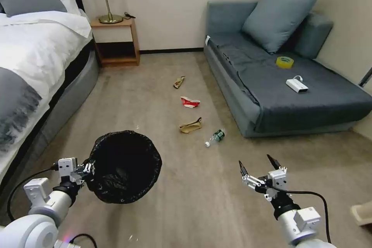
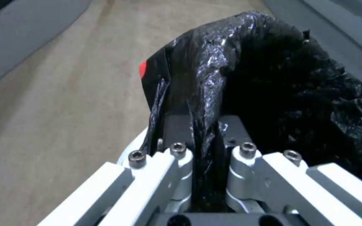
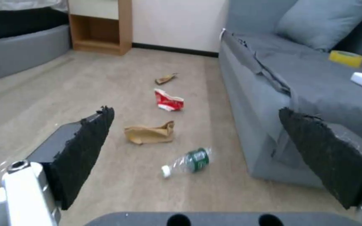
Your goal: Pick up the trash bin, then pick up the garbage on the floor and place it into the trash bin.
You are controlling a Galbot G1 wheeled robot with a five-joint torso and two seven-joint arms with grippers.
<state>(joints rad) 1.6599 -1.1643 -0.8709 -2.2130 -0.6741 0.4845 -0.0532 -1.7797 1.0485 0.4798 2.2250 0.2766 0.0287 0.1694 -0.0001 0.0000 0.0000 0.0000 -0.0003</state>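
Left claw (image 1: 88, 170) is pinching the rim of the small round trash bin lined with crinkly black plastic (image 1: 124, 166), which hangs off the floor at the robot's front-left with its mouth tipped up toward the head camera. In the left wrist view the fingers (image 2: 177, 128) are pressed together on a fold of the liner.

Right claw (image 1: 260, 163) is spread wide, holding nothing, hovering at front-right.

4 litter pieces lie in a rough line on the beige floor (image 1: 155, 97), running away from the robot beside the grey sofa (image 1: 294, 97). Nearest is the clear plastic bottle with green label (image 1: 215, 138): ahead of the right claw and slightly to its left, long axis diagonal, white cap end toward the robot. Then the crumpled brown paper bag (image 1: 191, 126), the crushed red-and-white carton (image 1: 190, 102), and the gold-brown snack wrapper (image 1: 178, 81).

Right arm is nearer, I'd say. Sofa base sits just beside the bottle, so that side is tight; open floor toward the bed (image 1: 35, 54).
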